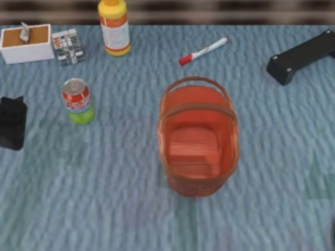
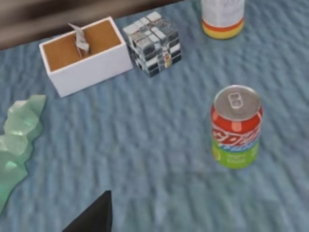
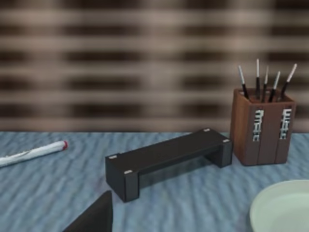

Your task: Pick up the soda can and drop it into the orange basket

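Note:
The soda can (image 1: 78,102), red above and lime-green below with a silver top, stands upright on the blue cloth at the left; the left wrist view also shows the can (image 2: 236,126). My left gripper (image 1: 11,123) hovers at the table's left edge, left of the can and apart from it, open and holding nothing; one dark fingertip (image 2: 94,220) shows in its wrist view. The orange basket (image 1: 228,151) sits at the centre with both handles up and nothing inside. My right gripper is parked off the right side, open; only a fingertip (image 3: 96,217) shows.
Along the back stand a yellow-capped bottle (image 1: 114,26), a white box (image 1: 26,44), a mirrored cube (image 1: 67,47), a red-capped marker (image 1: 203,51) and a black stand (image 1: 301,55). A wooden pen holder (image 3: 260,128) and a white plate (image 3: 285,208) lie farther right.

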Controlling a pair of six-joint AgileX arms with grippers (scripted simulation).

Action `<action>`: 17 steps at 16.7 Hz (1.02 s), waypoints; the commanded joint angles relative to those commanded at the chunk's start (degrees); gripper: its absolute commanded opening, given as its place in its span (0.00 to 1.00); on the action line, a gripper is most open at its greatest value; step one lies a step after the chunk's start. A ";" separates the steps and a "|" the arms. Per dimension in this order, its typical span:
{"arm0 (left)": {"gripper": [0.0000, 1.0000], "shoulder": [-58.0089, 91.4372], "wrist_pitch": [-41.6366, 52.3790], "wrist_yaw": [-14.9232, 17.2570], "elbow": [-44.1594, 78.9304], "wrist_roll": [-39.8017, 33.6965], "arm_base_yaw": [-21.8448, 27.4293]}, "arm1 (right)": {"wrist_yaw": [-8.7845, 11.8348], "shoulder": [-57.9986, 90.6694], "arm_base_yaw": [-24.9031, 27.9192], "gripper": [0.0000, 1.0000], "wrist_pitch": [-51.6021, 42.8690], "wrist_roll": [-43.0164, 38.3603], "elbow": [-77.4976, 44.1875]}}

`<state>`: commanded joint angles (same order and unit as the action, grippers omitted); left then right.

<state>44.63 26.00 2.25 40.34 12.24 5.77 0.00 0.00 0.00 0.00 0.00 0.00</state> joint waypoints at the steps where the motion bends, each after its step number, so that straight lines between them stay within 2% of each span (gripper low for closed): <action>1: 1.00 5.81 3.26 0.02 5.14 1.52 0.46 | 0.00 0.00 0.00 1.00 0.00 0.00 0.00; 11: 1.00 64.21 35.33 -0.81 57.18 16.59 4.19 | 0.00 0.00 0.00 1.00 0.00 0.00 0.00; 17: 1.00 87.46 47.78 -1.68 78.43 22.55 5.21 | 0.00 0.00 0.00 1.00 0.00 0.00 0.00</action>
<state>132.09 73.78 0.57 118.77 34.79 10.98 0.00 0.00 0.00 0.00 0.00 0.00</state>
